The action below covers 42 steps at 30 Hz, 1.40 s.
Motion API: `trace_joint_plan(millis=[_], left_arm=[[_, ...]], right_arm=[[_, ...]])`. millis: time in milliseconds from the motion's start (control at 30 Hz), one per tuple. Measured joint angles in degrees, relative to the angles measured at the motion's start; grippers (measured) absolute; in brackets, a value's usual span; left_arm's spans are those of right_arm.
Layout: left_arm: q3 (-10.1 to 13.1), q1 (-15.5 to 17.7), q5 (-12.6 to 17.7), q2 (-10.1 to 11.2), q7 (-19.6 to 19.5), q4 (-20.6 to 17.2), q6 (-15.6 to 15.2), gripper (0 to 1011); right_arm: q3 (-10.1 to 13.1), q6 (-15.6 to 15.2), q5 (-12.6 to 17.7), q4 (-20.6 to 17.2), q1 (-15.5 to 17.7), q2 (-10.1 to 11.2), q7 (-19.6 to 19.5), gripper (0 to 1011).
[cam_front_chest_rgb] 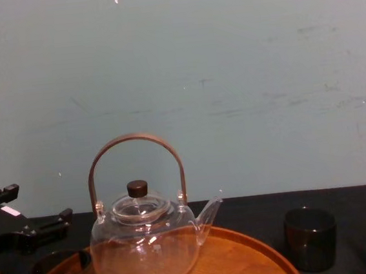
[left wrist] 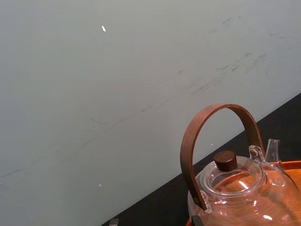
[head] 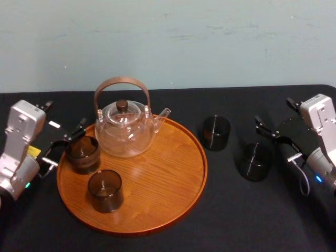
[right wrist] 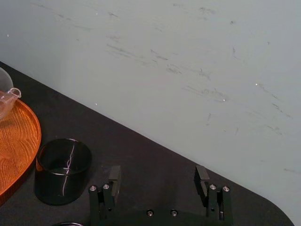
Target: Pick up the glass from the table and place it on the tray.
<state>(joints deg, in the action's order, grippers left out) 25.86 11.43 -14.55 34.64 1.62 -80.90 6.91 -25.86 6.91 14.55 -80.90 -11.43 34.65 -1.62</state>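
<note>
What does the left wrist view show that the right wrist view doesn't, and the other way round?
Left wrist view, not right wrist: the glass teapot body, its curved brown handle and the lid's dark knob. Right wrist view, not left wrist: the right gripper, open with nothing between its fingers, and a dark glass standing on the black table just off the tray. Both: the tray's orange-brown rim, the teapot's spout, the black table and the pale wall.
</note>
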Motion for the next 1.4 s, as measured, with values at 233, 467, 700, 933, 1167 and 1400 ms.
trace_joint_plan(millis=[233, 467, 700, 933, 1167, 1400], left_arm=[[0.0, 0.0, 0.0, 0.0, 0.0, 0.0, 0.0, 1001], [0.0, 0.0, 0.0, 0.0, 0.0, 0.0, 0.0, 1001], [0.0, 0.0, 0.0, 0.0, 0.0, 0.0, 0.0, 1001], [0.0, 0.0, 0.0, 0.0, 0.0, 0.0, 0.0, 1001], [0.0, 0.0, 0.0, 0.0, 0.0, 0.0, 0.0, 1001], [0.0, 0.0, 0.0, 0.0, 0.0, 0.0, 0.0, 1001]], right_arm=[[0.0, 0.0, 0.0, 0.0, 0.0, 0.0, 0.0, 1002], [0.0, 0.0, 0.0, 0.0, 0.0, 0.0, 0.0, 1002], [0.0, 0.0, 0.0, 0.0, 0.0, 0.0, 0.0, 1002], [1.3, -0.1, 0.2, -0.8, 1.3, 0.3, 1.7, 1002], [2.8, -1.0, 1.0, -4.1, 3.9, 1.3, 3.2, 1002], [3.9, -1.5, 1.1, -8.8, 7.2, 2.5, 4.2, 1002]])
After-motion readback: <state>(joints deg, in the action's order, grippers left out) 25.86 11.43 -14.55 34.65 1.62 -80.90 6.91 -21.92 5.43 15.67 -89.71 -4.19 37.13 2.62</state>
